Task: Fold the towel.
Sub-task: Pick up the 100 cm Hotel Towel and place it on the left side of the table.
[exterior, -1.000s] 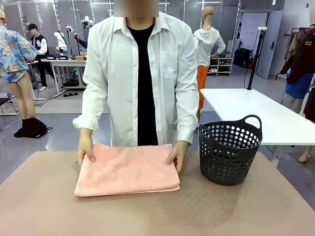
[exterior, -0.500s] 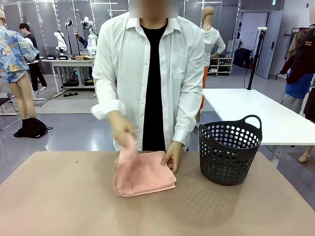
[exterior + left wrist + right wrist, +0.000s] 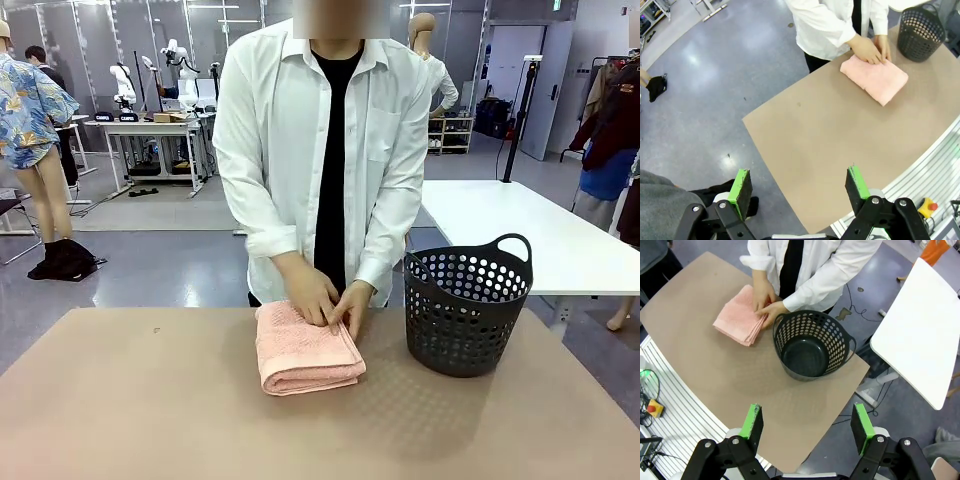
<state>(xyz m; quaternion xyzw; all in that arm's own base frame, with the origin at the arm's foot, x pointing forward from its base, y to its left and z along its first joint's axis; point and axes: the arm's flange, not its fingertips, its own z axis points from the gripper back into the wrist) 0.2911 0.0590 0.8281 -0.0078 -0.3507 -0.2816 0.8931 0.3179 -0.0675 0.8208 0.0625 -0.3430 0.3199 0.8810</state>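
Lying on the brown table (image 3: 120,400), left of the middle: the towel (image 3: 305,352), salmon pink, folded into a thick narrow bundle with its rounded fold toward the robot's side. Pressing down on its far end, both of the person's hands: one hand (image 3: 312,293) on top of the cloth, the other hand (image 3: 352,305) just beside it at the towel's right edge, fingers flat, gripping nothing, the two touching. Standing just right of the towel, close but apart from it: a dark perforated basket (image 3: 466,312) with looped handles, upright, nothing visible inside from above (image 3: 810,342).

Hanging high over the near-left corner of the table, well away from the towel (image 3: 874,79): the left gripper (image 3: 799,192), green pads spread wide, nothing between them. Hovering high over the table's right end on the robot's side of the basket: the right gripper (image 3: 809,428), fingers likewise wide apart and bare, towel (image 3: 740,315) far off toward the upper left.
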